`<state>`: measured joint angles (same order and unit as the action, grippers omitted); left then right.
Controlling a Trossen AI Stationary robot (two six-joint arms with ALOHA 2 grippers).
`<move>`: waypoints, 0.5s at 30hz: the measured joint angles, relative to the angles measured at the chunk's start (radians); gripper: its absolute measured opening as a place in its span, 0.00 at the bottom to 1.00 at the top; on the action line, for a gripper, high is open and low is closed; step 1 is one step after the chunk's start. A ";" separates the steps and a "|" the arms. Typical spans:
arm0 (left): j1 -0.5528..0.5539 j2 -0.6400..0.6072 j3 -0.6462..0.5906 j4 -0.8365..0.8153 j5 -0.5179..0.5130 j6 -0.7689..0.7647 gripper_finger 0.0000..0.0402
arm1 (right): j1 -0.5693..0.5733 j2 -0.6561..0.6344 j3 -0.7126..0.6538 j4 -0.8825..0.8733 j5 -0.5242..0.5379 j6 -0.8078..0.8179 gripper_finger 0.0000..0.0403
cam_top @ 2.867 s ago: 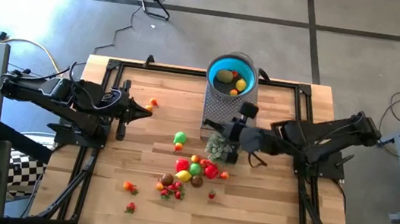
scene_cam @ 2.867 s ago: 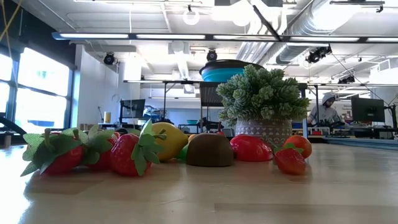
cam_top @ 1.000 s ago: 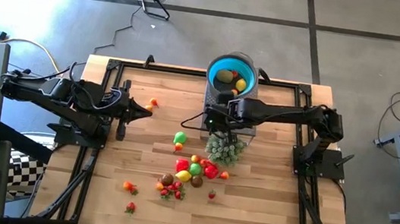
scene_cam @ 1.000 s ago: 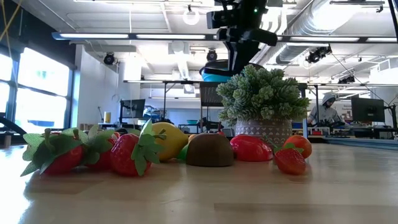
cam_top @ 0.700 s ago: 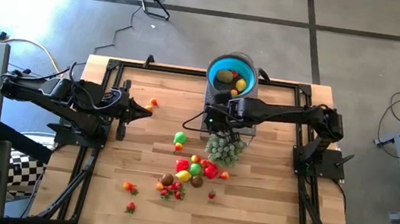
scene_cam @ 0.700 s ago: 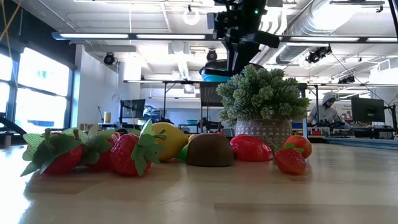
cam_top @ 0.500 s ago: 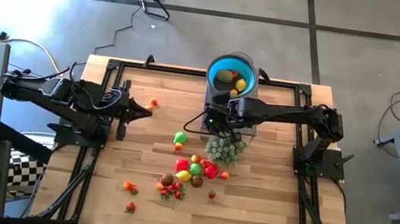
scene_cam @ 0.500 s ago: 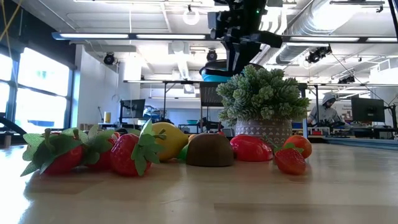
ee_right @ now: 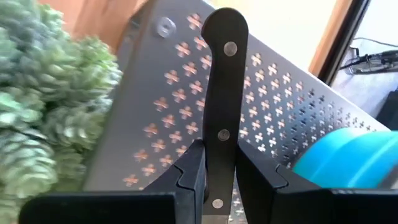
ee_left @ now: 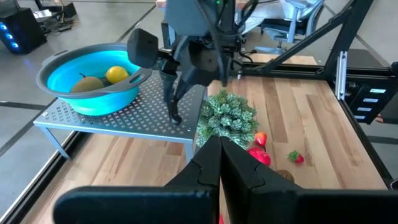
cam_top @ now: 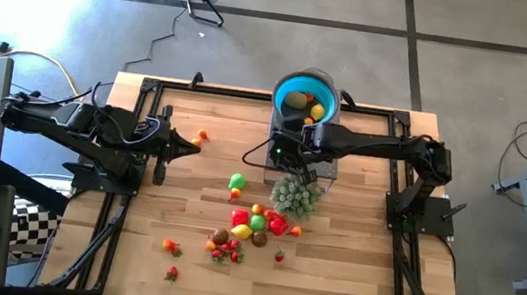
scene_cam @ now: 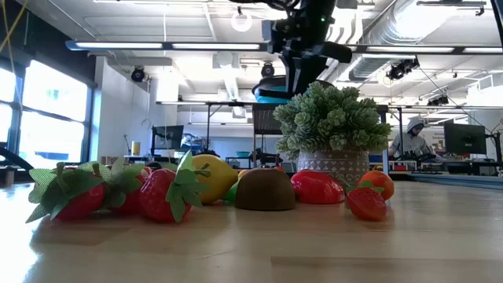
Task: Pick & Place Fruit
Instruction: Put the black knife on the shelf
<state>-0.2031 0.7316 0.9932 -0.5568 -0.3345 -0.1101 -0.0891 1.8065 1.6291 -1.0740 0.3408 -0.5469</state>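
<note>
Most of the fruit (cam_top: 254,225) lies loose in a heap on the wooden table (cam_top: 348,279), just toward 6 o'clock from its middle as seen from above: red, yellow, green and brown pieces touching or nearly touching one another. A green fruit (cam_top: 237,181) sits a little toward 10 o'clock from the heap. Strays lie toward 7 o'clock, an orange-red one (cam_top: 171,247) and a strawberry (cam_top: 171,273), and another small red one (cam_top: 279,257) lies at 5 o'clock from the heap. Two small orange fruits lie together apart at 9 o'clock.

The blue bowl (cam_top: 278,94) stands at 12 o'clock on a perforated metal stand (ee_left: 112,121). In it lie a brownish-green fruit (cam_top: 296,100), a yellow one (cam_top: 317,112) and two smaller pieces, one orange and one red.

Between the stand and the heap stands a pale green bushy plant (cam_top: 296,197) in a patterned pot (scene_cam: 334,165); from table height the pot shows just behind a brown fruit and several red ones.

The right gripper (ee_right: 216,168) hangs over the stand's edge that faces the heap, just beside the plant, its claw narrowed onto the black-handled knife (ee_right: 222,93); the riveted handle stands up between the two fingers, with the stand's perforated sheet behind it.

The left gripper (ee_left: 219,155) waits at 9 o'clock, just beside the two small orange fruits, its claw fully closed on nothing.

In the room beyond, a person (scene_cam: 413,134) sits at a desk.
</note>
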 joint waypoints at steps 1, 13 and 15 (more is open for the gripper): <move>0.000 0.000 0.000 0.000 0.000 0.000 0.00 | -0.005 0.000 0.000 0.000 -0.001 0.000 0.16; 0.000 0.000 0.000 0.000 0.000 -0.003 0.00 | -0.018 0.000 0.000 0.001 -0.033 0.001 0.26; 0.000 0.000 0.000 0.000 0.000 -0.003 0.00 | -0.018 0.000 0.000 0.002 -0.032 0.005 0.28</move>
<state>-0.2031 0.7319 0.9932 -0.5568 -0.3344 -0.1131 -0.1070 1.8065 1.6291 -1.0718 0.3088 -0.5416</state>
